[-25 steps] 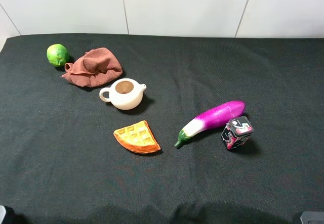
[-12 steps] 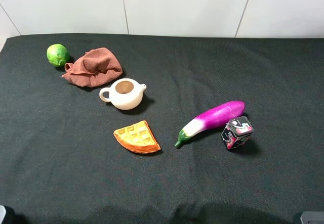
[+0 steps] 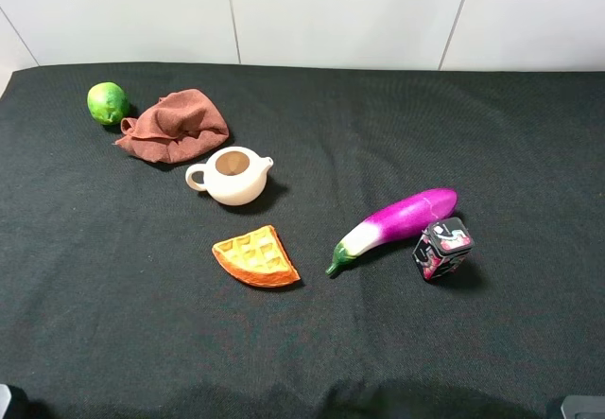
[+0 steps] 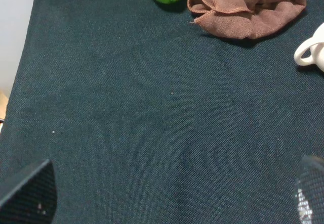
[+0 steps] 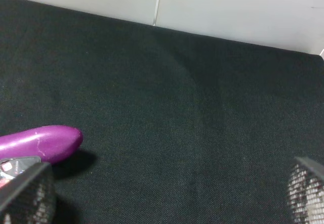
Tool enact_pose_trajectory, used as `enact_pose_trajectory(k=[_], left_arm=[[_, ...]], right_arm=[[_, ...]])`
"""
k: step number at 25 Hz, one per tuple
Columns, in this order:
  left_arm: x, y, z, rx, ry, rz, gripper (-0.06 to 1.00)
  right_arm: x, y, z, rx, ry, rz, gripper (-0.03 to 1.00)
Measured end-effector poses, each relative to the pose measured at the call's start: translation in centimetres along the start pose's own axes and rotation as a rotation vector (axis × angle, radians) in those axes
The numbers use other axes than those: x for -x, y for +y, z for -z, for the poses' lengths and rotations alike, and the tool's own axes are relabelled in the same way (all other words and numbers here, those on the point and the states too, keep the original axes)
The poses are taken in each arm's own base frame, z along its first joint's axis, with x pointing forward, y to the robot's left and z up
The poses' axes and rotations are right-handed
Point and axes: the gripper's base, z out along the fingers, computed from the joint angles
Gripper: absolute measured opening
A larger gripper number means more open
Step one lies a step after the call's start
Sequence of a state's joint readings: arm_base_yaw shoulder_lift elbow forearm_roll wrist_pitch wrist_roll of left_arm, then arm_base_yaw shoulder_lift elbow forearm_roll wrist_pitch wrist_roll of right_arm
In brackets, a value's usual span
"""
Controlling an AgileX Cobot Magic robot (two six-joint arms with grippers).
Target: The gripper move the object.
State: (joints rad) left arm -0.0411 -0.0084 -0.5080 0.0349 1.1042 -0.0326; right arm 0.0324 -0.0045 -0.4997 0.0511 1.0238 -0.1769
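Nothing on the black cloth (image 3: 529,145) has shifted since the earlier pictures: every item lies where it lay, and neither arm has come into the high view. Taking the teapot (image 3: 233,175) as landmark and going left to right, the lime (image 3: 108,103) sits farthest up and to its left, just clear of the edge of the crumpled brown rag (image 3: 174,125), which lies just up-left of the teapot. The teapot is upright, lid off, handle to the left. Below it and slightly right lies the waffle wedge (image 3: 256,257), apart from it. Right of the teapot, well apart, the eggplant (image 3: 397,222) lies slanted, green stem low and toward the waffle, purple end high. The tin (image 3: 442,248) stands farthest right of the teapot, just beside the eggplant's purple end, upright on its base; I cannot tell whether the two touch. The eggplant is the only thing close to the tin. The left gripper (image 4: 167,198) shows only two fingertips at the corners of its wrist view, set wide apart over bare cloth, holding nothing. The right gripper (image 5: 167,196) likewise has its jaws spread wide and empty, with the eggplant's tip and a sliver of the tin by one fingertip (image 5: 28,193).
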Motion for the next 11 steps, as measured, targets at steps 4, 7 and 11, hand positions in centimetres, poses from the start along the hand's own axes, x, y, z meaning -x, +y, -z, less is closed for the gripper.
enact_pose_trajectory(k=[4, 7, 11], left_arm=[[0.00, 0.00, 0.00, 0.000, 0.000, 0.000, 0.99], [0.00, 0.00, 0.00, 0.000, 0.000, 0.000, 0.99], [0.00, 0.00, 0.00, 0.000, 0.000, 0.000, 0.99]], right_arm=[[0.00, 0.01, 0.00, 0.001, 0.000, 0.000, 0.69], [0.00, 0.01, 0.00, 0.001, 0.000, 0.000, 0.69], [0.00, 0.01, 0.00, 0.001, 0.000, 0.000, 0.69]])
